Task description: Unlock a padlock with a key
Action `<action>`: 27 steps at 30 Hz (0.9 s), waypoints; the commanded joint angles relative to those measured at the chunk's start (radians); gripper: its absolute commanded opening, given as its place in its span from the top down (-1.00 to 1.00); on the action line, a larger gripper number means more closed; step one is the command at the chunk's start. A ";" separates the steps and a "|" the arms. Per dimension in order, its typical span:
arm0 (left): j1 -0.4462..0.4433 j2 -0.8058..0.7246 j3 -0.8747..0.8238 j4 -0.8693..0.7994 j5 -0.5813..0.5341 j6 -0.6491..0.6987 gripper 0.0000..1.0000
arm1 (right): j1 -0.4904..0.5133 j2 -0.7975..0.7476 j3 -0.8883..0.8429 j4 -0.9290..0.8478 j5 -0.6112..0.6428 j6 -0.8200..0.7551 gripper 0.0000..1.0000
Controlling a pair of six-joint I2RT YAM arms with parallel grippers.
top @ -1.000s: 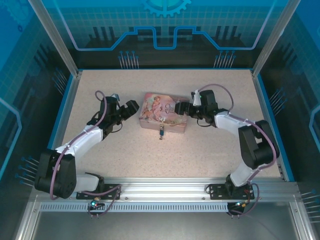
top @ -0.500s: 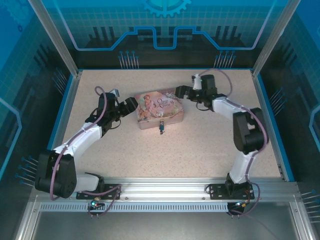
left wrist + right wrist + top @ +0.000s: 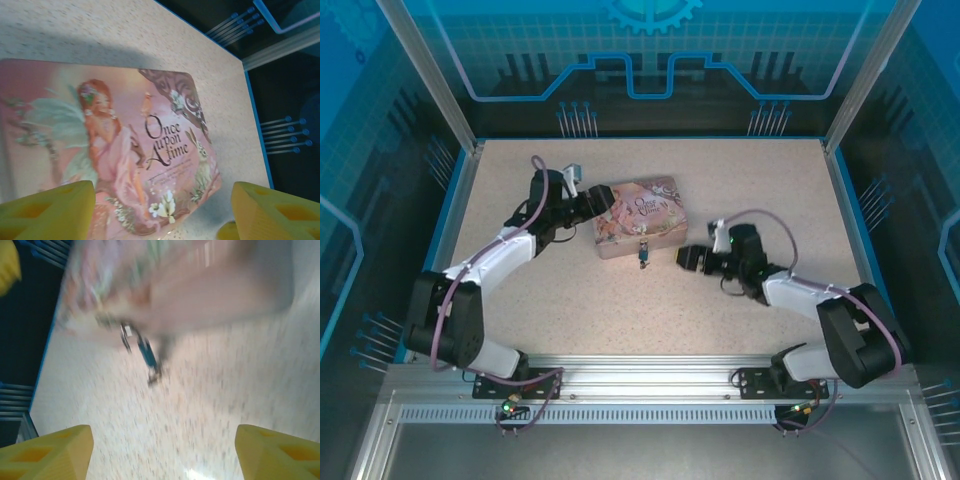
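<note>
L jaws are standing apart at left end of tin point(image 3: 638, 212); R jaws are standing apart, empty, near padlock point(image 3: 643, 246), which is hanging at tin front w/ key point(image 3: 642, 263) just beneath. Risk: R jaws closing off-centre are knocking key away, or tin is sliding unbraced

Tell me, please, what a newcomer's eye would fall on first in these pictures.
The pink picture tin, lying flat in the middle of the table, catches the eye first, with a tiny padlock and dark key at the middle of its near side. The left gripper, open, is at the tin's left end; the right gripper, open, sits low near its front right corner.
</note>
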 commanded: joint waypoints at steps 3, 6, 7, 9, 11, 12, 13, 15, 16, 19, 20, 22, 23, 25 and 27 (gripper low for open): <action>-0.012 0.081 0.049 0.051 0.074 0.021 -0.46 | 0.136 0.093 -0.030 0.292 0.174 0.143 -0.37; -0.016 0.123 0.064 0.070 0.095 0.005 -0.46 | 0.191 0.172 -0.027 0.410 0.251 0.173 -0.26; -0.017 0.134 0.066 0.078 0.099 0.001 -0.46 | 0.206 0.192 -0.022 0.435 0.282 0.181 -0.22; -0.021 0.151 0.068 0.081 0.098 -0.001 -0.46 | 0.223 0.220 -0.013 0.452 0.326 0.189 -0.12; -0.024 0.163 0.066 0.088 0.098 -0.003 -0.46 | 0.232 0.250 -0.008 0.480 0.355 0.198 0.00; -0.024 0.169 0.064 0.090 0.098 -0.004 -0.46 | 0.232 0.268 -0.006 0.498 0.358 0.202 0.05; -0.025 0.172 0.064 0.093 0.097 -0.006 -0.46 | 0.231 0.296 0.002 0.524 0.353 0.210 0.11; -0.026 0.179 0.067 0.095 0.098 -0.006 -0.46 | 0.233 0.344 0.018 0.569 0.333 0.216 0.18; -0.026 0.183 0.070 0.095 0.099 -0.005 -0.46 | 0.236 0.372 0.025 0.599 0.323 0.222 0.20; -0.029 0.204 0.080 0.085 0.102 -0.004 -0.47 | 0.239 0.448 0.038 0.689 0.300 0.242 0.23; -0.029 0.211 0.083 0.082 0.104 -0.004 -0.47 | 0.240 0.466 0.045 0.695 0.296 0.247 0.23; -0.029 0.223 0.084 0.083 0.106 -0.007 -0.47 | 0.241 0.498 0.056 0.711 0.294 0.255 0.23; -0.029 0.227 0.083 0.085 0.108 -0.010 -0.46 | 0.241 0.510 0.057 0.719 0.294 0.258 0.23; -0.030 0.230 0.079 0.087 0.107 -0.011 -0.47 | 0.240 0.529 0.062 0.721 0.296 0.266 0.23; -0.032 0.231 0.072 0.092 0.106 -0.012 -0.47 | 0.241 0.546 0.078 0.716 0.285 0.267 0.24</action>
